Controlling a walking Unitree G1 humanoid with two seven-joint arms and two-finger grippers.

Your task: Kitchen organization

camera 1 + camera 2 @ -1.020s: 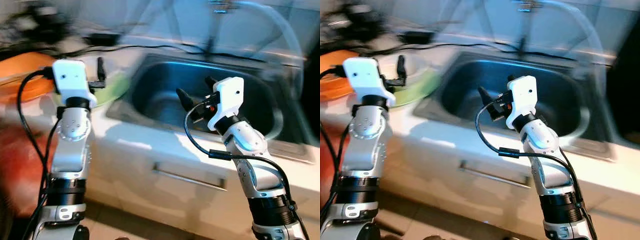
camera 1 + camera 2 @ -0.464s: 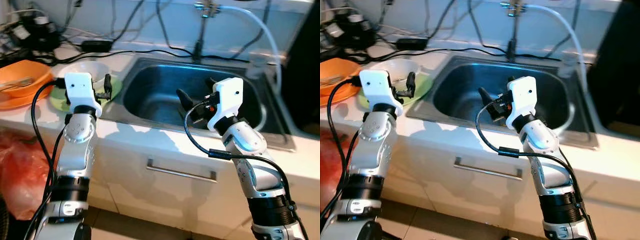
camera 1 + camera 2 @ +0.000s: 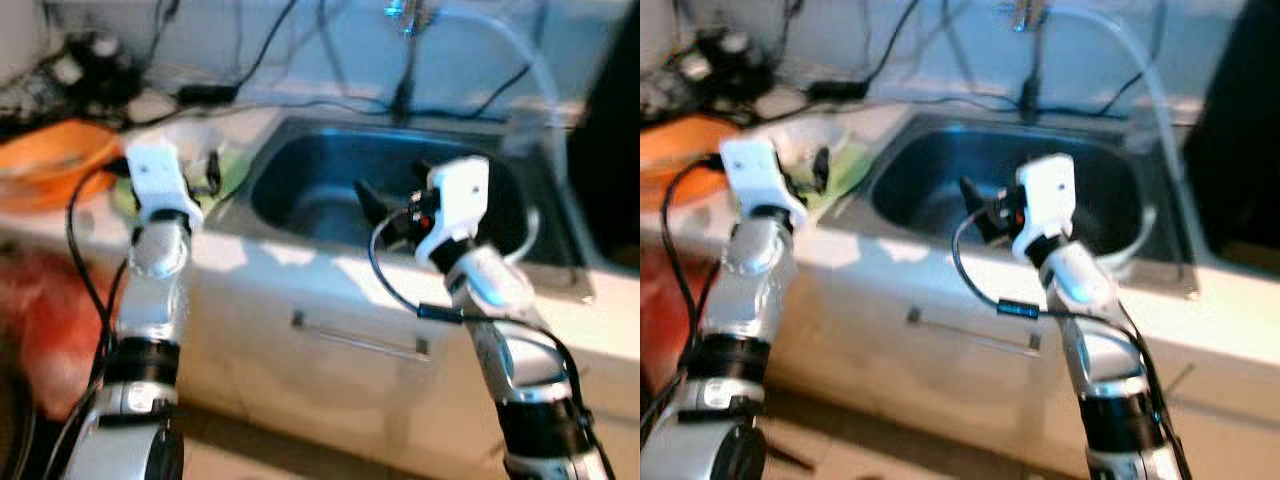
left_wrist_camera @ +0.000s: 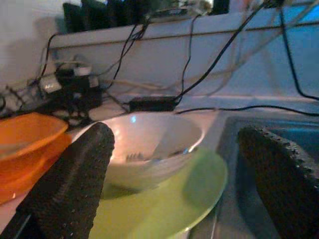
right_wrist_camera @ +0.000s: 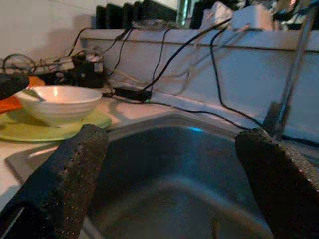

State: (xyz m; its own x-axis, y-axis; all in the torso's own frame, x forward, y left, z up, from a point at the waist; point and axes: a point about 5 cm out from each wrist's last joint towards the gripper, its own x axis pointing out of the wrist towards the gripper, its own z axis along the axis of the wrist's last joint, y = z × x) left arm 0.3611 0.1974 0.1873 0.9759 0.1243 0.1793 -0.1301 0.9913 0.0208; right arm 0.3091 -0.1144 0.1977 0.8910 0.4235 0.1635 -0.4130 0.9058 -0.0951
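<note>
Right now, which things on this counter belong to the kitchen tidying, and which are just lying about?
Job in hand:
white bowl on the green plate
orange bowl
sink
left gripper, open, facing the white bowl
right gripper, open, over the sink

Lying about:
black cables along the wall
black power adapter
white hose at the tap

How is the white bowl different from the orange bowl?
The white bowl is pale and sits on a green plate, right beside the sink. The orange bowl is bright orange and sits farther from the sink, beyond the white bowl. Both are round, upright and on the counter.
</note>
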